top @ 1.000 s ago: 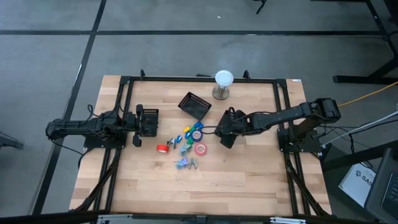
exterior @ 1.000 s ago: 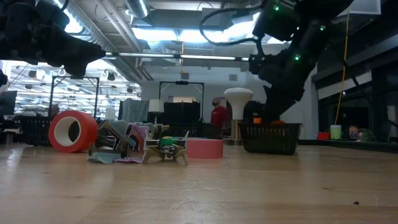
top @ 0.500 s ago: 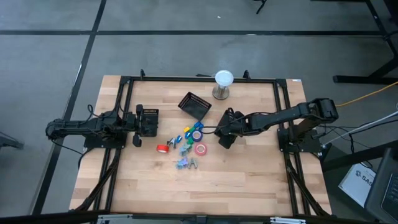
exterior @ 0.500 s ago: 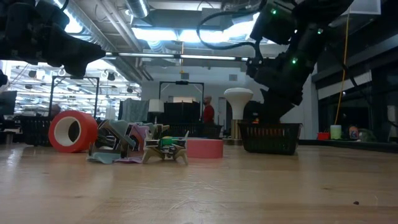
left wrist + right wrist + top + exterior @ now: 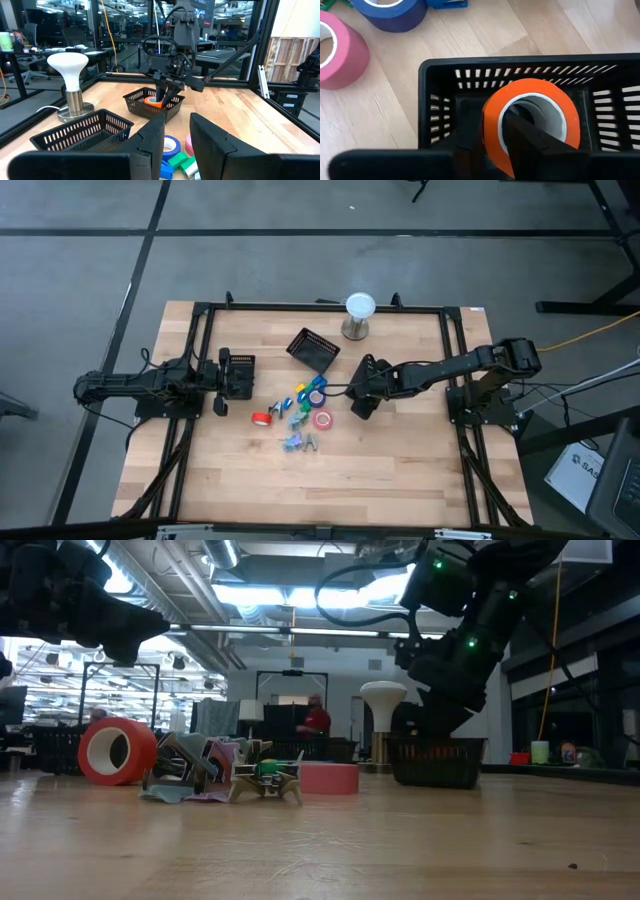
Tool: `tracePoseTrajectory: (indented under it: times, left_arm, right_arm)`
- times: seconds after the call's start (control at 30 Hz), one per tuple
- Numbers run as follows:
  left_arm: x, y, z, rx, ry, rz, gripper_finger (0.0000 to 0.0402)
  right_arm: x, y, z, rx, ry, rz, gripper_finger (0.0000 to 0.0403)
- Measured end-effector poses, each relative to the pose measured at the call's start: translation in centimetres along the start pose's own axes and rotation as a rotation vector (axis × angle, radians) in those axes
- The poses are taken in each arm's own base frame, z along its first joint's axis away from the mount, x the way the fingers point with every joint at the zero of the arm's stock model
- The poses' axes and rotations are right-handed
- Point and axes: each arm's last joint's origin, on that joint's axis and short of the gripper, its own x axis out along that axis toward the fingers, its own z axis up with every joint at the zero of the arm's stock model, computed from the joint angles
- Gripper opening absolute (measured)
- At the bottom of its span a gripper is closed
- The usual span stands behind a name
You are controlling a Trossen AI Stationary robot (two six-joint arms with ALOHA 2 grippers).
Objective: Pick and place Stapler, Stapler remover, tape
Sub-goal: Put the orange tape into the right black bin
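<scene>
An orange tape roll [image 5: 530, 90] sits tilted inside a black mesh basket [image 5: 440, 75], which also shows in the high view [image 5: 364, 408]. My right gripper [image 5: 492, 137] reaches down into that basket [image 5: 437, 762] and is part open around the roll's wall. A pile lies to its left: red tape [image 5: 260, 418], pink tape [image 5: 322, 419], blue tape [image 5: 317, 393] and small blue and green items [image 5: 297, 442]. Which of them is the stapler or the stapler remover I cannot tell. My left gripper [image 5: 177, 125] waits open at the table's left side [image 5: 235, 377]. My right gripper has the orange roll's wall [image 5: 492, 117] between its two fingers, one finger [image 5: 525, 137] inside the hole and the other outside. The fingers slant down from the table's right side. The roll is tilted inside the basket; its lower edge is hidden by the fingers.
A second black basket [image 5: 313, 348] stands tilted behind the pile, and a white-topped lamp [image 5: 358, 315] stands at the far edge. Black frame rails run along the table's sides [image 5: 452, 360]. Bare wood lies toward the near edge [image 5: 330, 490].
My right gripper has sunk a little into the basket with the orange tape, which is now out of sight in the low view instead of showing above the basket's rim. A person in the room behind has walked across.
</scene>
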Motion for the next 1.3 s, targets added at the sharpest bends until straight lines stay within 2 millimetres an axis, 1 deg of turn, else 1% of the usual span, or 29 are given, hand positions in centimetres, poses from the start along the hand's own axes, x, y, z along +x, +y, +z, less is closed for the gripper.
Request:
tracePoseTrajectory:
  times: [0.17,0.37,0.5,0.6,0.67,0.77,0.87,0.97,1.17,1.3]
  left_arm:
    - [0.0,0.0,0.0,0.0,0.0,0.0,0.0088]
    - [0.0,0.0,0.0,-0.001,0.0,0.0,0.0088]
    - [0.0,0.0,0.0,-0.001,0.0,0.0,0.0088]
    - [0.0,0.0,0.0,0.0,0.0,0.0,0.0088]
    - [0.0,0.0,0.0,0.0,0.0,0.0,0.0088]
    - [0.0,0.0,0.0,-0.001,0.0,0.0,0.0088]
    - [0.0,0.0,0.0,0.0,0.0,0.0,0.0088]
    - [0.0,0.0,0.0,0.0,0.0,0.0,0.0088]
    - [0.0,0.0,0.0,-0.001,0.0,0.0,0.0088]
    - [0.0,0.0,0.0,-0.001,0.0,0.0,0.0088]
  right_arm:
    - [0.0,0.0,0.0,-0.02,0.001,0.0,0.0083]
    - [-0.1,-0.1,-0.1,-0.028,0.015,-0.007,0.0038]
    - [-0.4,-0.1,0.1,-0.059,0.037,-0.019,0.0038]
    - [-1.2,0.0,0.8,-0.072,0.06,-0.06,0.0039]
    - [-1.9,-0.1,1.3,-0.082,0.074,-0.095,0.0049]
    - [-2.4,0.1,2.0,-0.083,0.07,-0.097,0.0056]
    - [-2.4,0.1,2.0,-0.094,0.065,-0.106,0.0048]
    - [-2.2,-0.1,1.6,-0.108,0.07,-0.113,0.0041]
    - [-1.8,-0.2,1.1,-0.086,0.08,-0.104,0.006]
    - [-1.4,-0.2,0.8,-0.076,0.073,-0.083,0.0058]
